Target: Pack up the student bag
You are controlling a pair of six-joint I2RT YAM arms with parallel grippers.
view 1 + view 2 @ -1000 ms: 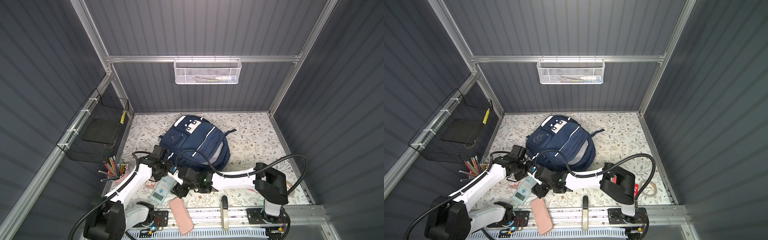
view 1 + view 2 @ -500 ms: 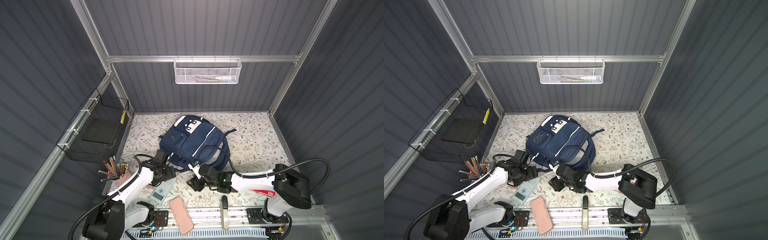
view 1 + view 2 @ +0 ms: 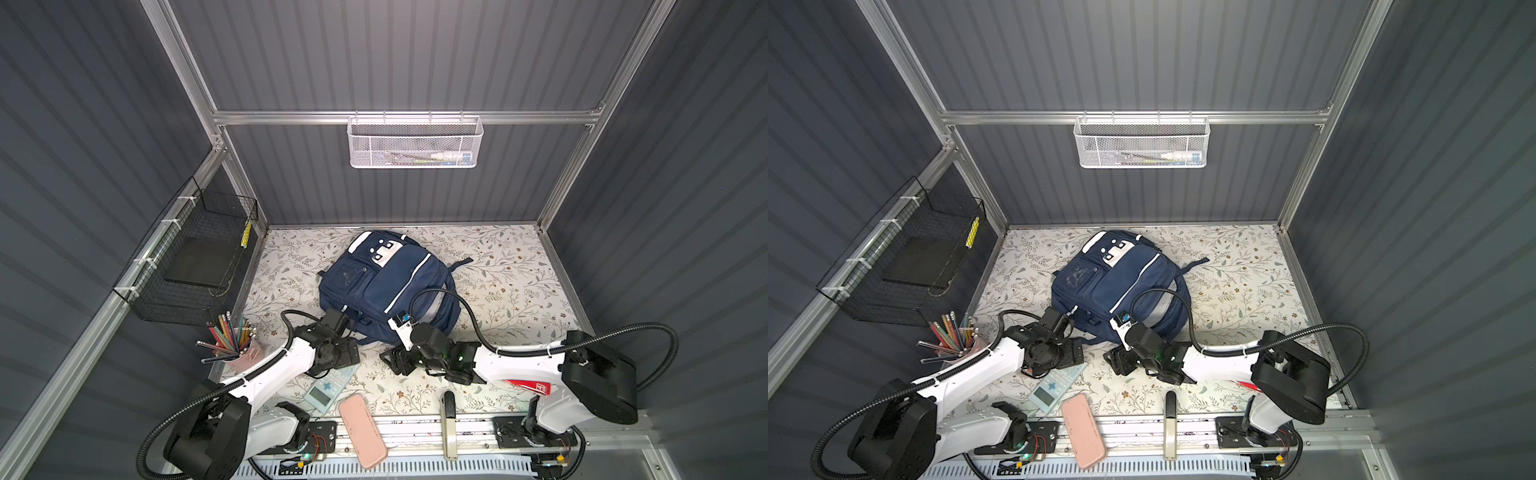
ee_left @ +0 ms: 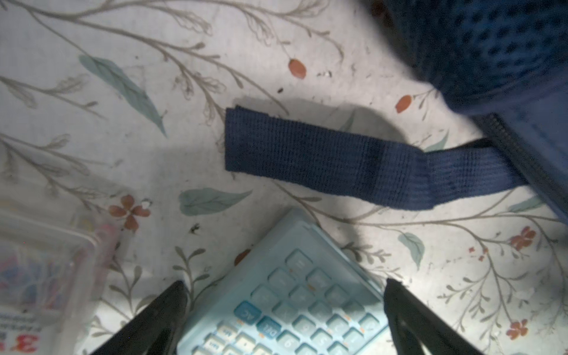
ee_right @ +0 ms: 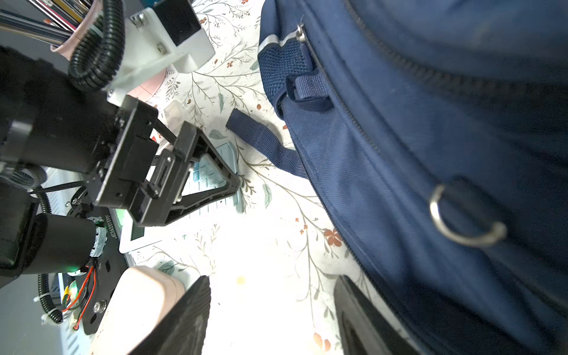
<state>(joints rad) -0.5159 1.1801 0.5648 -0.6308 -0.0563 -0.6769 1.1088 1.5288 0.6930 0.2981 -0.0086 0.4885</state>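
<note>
- Left gripper [image 4: 283,309] is held wide over the flat light blue calculator [image 4: 307,276], nothing gripped.
- Right gripper [image 5: 272,304] is parted and empty, just beside the large navy blue fabric backpack [image 5: 430,138].

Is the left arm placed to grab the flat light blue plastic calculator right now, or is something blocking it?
Probably yes. The left gripper is open over the flat light blue plastic calculator, with a finger on either side. The navy backpack strap lies close by but does not cover it.
</note>
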